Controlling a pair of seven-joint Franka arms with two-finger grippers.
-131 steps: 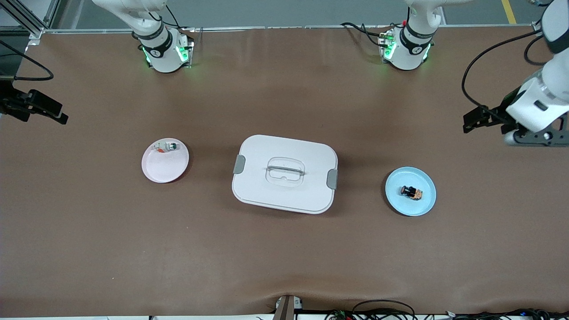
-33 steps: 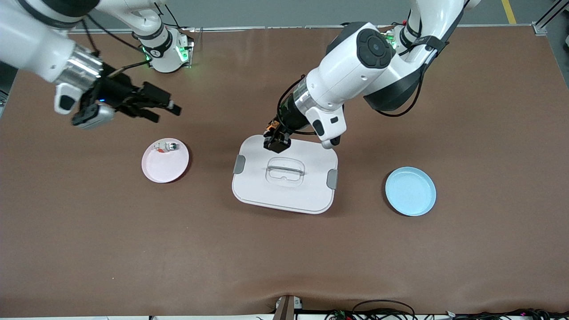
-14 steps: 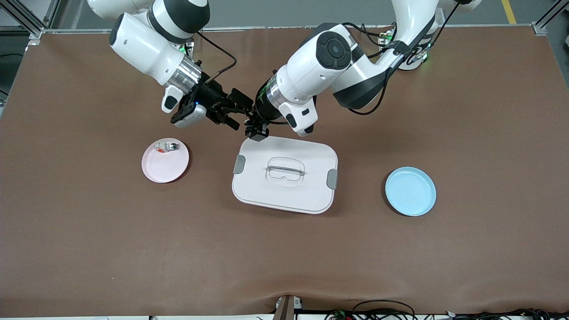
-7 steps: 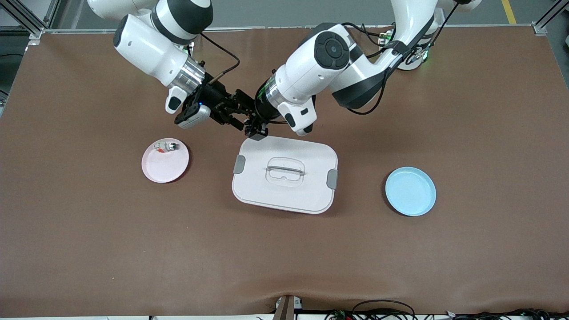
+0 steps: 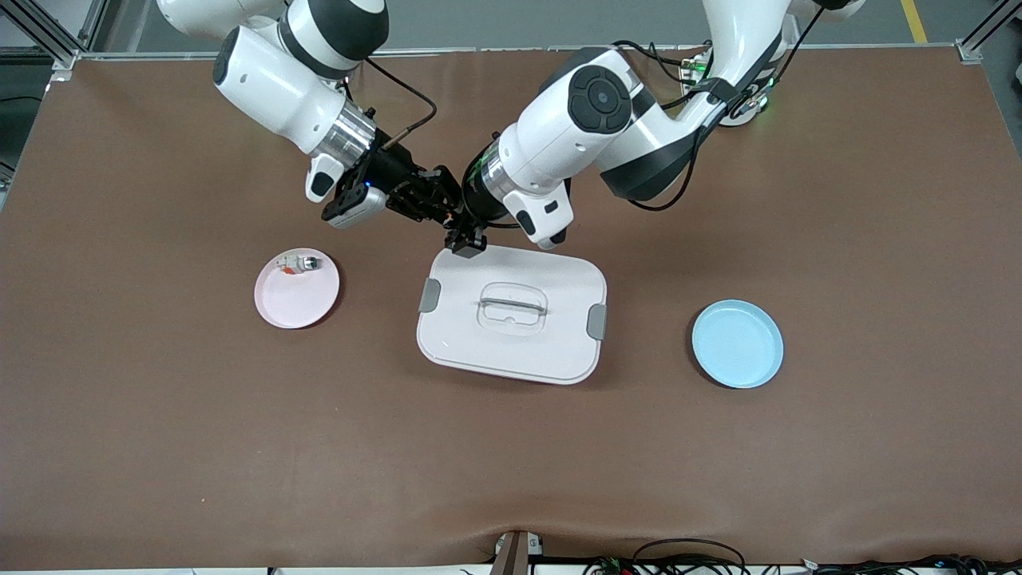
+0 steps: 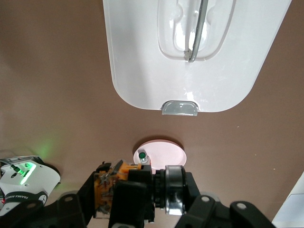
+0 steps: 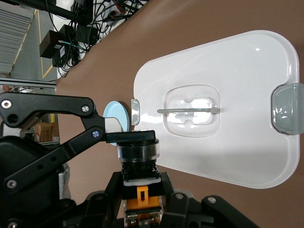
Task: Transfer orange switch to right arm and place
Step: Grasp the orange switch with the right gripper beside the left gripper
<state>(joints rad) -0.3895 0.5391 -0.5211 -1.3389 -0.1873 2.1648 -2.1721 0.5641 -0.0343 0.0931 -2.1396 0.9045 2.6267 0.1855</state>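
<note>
— What do you have on the table, starting from the camera's edge? I read my clock off the white box, twelve toward the arm bases.

— Nearest I see the blue plate, at about four o'clock from the white box, well apart from it and with nothing on it. The box sits mid-table with its lid on and its grey latches at three and nine.

— And at nine o'clock?

— The pink plate, also well apart. A white-and-clear switch lies at that plate's twelve o'clock rim.

— Where is the orange switch?

— Up in the air, over the table just off the box's eleven o'clock corner, between both arms. My left gripper has its fingers clamped on the black round end and the orange end. My right gripper comes in from ten o'clock with its fingers drawn in narrow on the orange body.

— So both hold it?

— Yes, both wrist views show the part pinched from both ends.
</note>
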